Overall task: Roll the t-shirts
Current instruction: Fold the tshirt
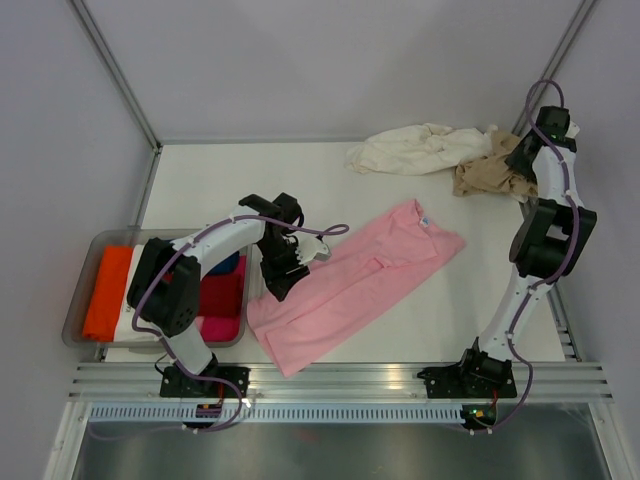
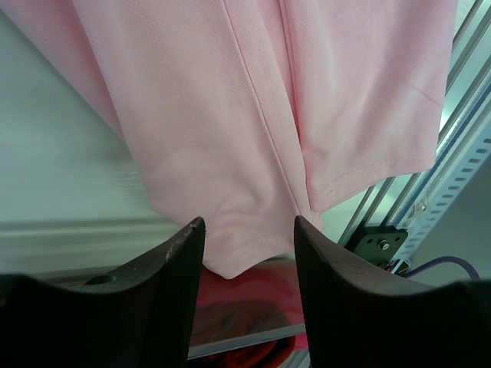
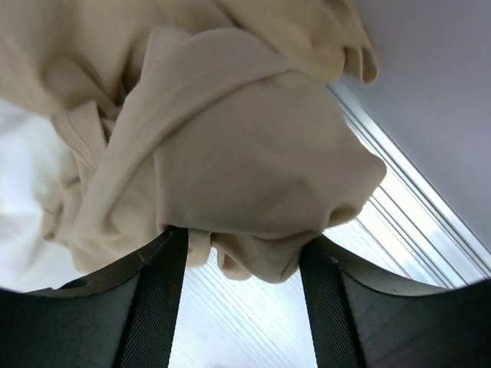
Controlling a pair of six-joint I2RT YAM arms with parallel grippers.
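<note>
Plain pink t-shirt [image 1: 350, 295] on table [image 1: 240, 180]

Grey walls [image 1: 300, 60], white table [image 1: 250, 180].

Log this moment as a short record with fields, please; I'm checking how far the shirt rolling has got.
pink t-shirt: spread flat in the middle, lying diagonally, not rolled
cream-white t-shirt: crumpled at the far edge
tan t-shirt: crumpled at the far right, beside the cream-white one
left gripper: jaws apart at the pink shirt's near-left hem
right gripper: jaws apart, tan cloth bulging at the fingertips
tray: clear, at the left, holds folded cloths
</note>
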